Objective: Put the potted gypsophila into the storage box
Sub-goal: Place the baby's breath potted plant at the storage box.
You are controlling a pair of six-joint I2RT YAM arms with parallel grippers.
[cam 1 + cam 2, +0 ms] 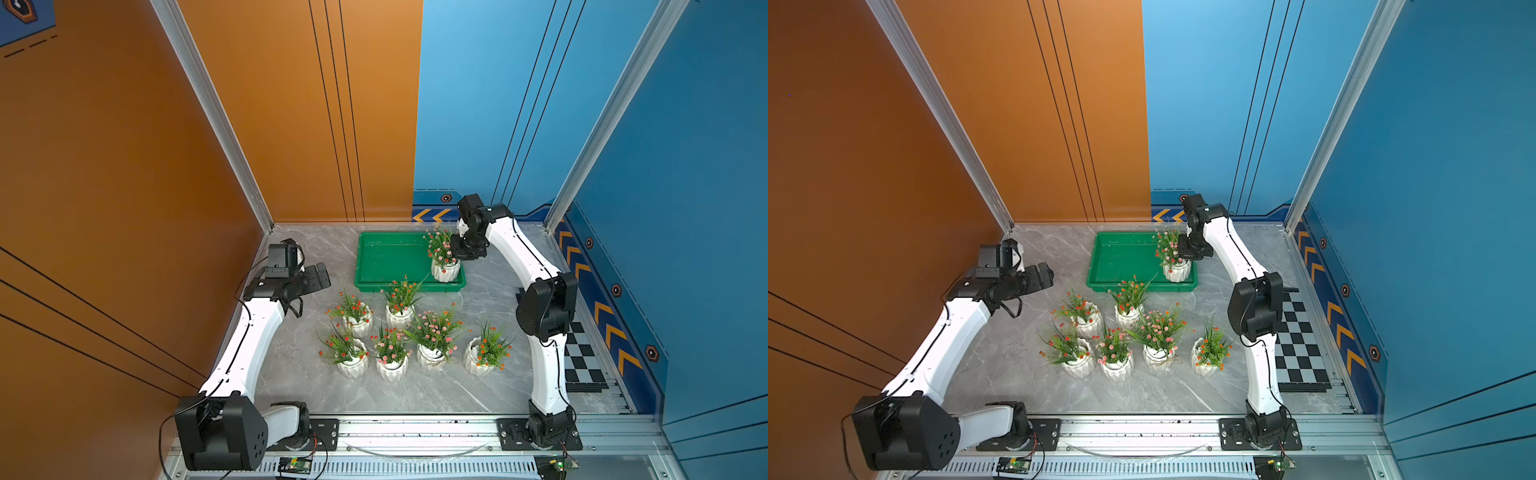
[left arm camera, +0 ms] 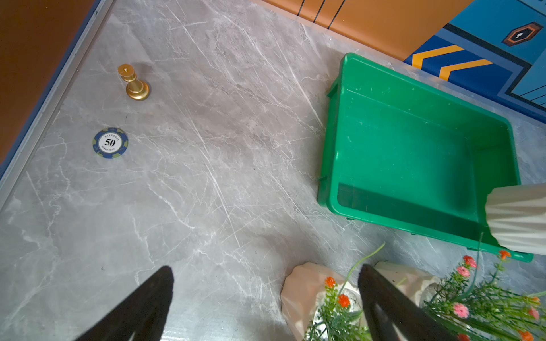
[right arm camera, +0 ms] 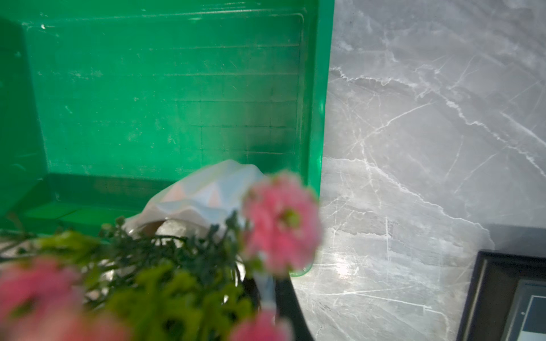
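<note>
Green plastic, shallow and low-rimmed, the rectangular storage box [image 1: 390,259] sits at the far middle of the grey marble-patterned tabletop [image 1: 299,374]. One plant is over its near right corner: a white ribbed pot of pink-flowered gypsophila [image 1: 445,270]. Whether that pot's base rests on the box floor cannot be told. Six more white ribbed pots with red, orange or pink flowers [image 1: 399,316] stand clustered on the table just near of the box, so I judge the task to be at its first delivery, with six left.

The right gripper [image 1: 457,248] is level with the foliage, on its right side, above the pot. Its black fingers [image 3: 291,307] are together with stems bunched against them, apparently pinching the plant by its greenery rather than the pot. The left gripper [image 1: 321,275] hovers at the left of the table, fingers [image 2: 147,304] wide apart and empty, clear of the nearest pots.
</note>
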